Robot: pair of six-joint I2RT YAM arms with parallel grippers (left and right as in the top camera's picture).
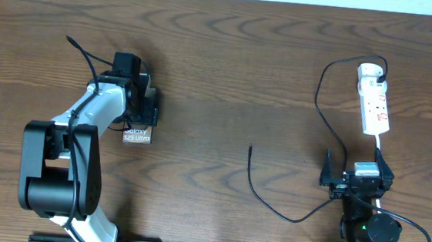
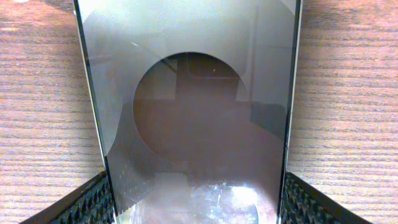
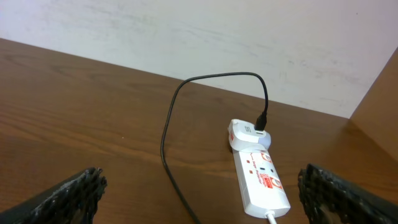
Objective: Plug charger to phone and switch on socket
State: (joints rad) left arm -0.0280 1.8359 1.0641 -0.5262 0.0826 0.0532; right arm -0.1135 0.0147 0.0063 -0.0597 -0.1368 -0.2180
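In the overhead view most of the phone is hidden under the left gripper, left of centre. Only its lower end shows, bearing white "Galaxy" lettering. In the left wrist view the phone fills the frame and is cut off at top and bottom. Its glossy face gives only grey and brown reflections around a dark round shape, and no port can be made out. The left gripper has its ribbed fingers in the lower corners, set against the phone's two long edges and closed to its width.

The right gripper sits at the lower right of the overhead view. In its own wrist view the right gripper is spread wide with nothing between the fingers, which the bottom corners cut off.

The socket lies at the upper right, and its switch is too small to read. In the right wrist view the socket lies lower right of centre. The charger enters its rounded end, loops left and down, and passes out of sight by the right arm. It reappears lower centre, and its free tip lies bare on the table, well apart from the phone.

The table is dark brown wood grain. A white wall stands behind it.
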